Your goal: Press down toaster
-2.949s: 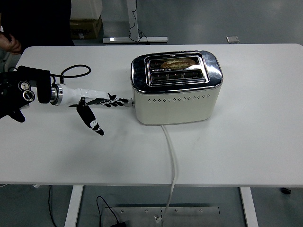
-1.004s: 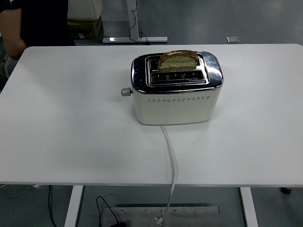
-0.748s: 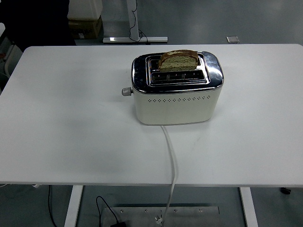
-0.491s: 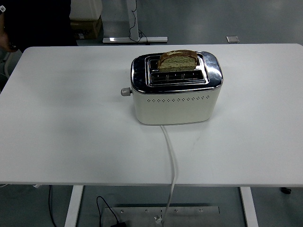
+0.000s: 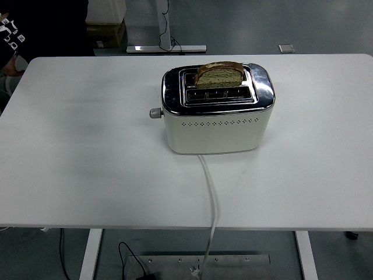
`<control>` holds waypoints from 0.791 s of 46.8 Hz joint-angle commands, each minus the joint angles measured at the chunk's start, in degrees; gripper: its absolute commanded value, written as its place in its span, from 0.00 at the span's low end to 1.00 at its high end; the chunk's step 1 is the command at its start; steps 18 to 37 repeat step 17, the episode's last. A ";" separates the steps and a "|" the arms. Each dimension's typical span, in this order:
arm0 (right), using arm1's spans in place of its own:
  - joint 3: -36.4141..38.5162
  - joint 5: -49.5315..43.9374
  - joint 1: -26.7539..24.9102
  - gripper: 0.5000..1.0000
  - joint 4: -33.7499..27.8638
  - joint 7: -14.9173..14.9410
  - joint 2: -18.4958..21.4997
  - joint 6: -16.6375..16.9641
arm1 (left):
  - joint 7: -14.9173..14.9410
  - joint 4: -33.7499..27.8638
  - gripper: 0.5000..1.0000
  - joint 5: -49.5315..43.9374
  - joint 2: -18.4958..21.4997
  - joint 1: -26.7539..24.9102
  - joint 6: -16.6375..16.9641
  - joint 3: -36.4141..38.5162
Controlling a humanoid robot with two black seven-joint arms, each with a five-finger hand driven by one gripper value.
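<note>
A cream toaster (image 5: 217, 125) with a chrome top stands at the middle of the white table (image 5: 87, 169). A slice of brown bread (image 5: 219, 74) sticks up out of its far slot. The near slot shows no bread. The toaster's lever knob (image 5: 155, 113) juts from its left end, high on the side. A black part with white marks, which looks like my left hand (image 5: 9, 32), shows at the upper left edge, far from the toaster. My right arm is out of view.
The toaster's white cord (image 5: 211, 198) runs from its front over the table's near edge to the floor. A person in dark clothes (image 5: 46, 26) stands behind the table's far left corner. Boxes and a desk frame stand on the floor behind.
My left hand, earlier at the lever knob with the bread down in the slot, has left the table. The bread now stands up and the knob is higher. A black-and-white part has come in at upper left.
</note>
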 commanded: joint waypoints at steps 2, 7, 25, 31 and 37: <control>-0.01 -0.08 0.00 1.00 0.00 0.01 0.00 0.00 | -1.84 0.01 1.00 0.09 -1.12 0.64 -0.03 0.02; -0.01 -0.08 0.00 1.00 0.00 0.01 0.00 0.00 | -2.28 0.09 1.00 0.09 -2.17 0.91 -0.03 0.02; -0.01 -0.08 0.00 1.00 0.00 0.01 0.00 0.00 | -2.37 0.09 1.00 0.09 -3.23 2.23 -0.03 -0.06; -0.01 -0.08 0.00 1.00 0.00 0.01 0.00 0.00 | -2.37 0.09 1.00 0.09 -3.23 2.23 -0.03 -0.06; -0.01 -0.08 0.00 1.00 0.00 0.01 0.00 0.00 | -2.37 0.09 1.00 0.09 -3.23 2.23 -0.03 -0.06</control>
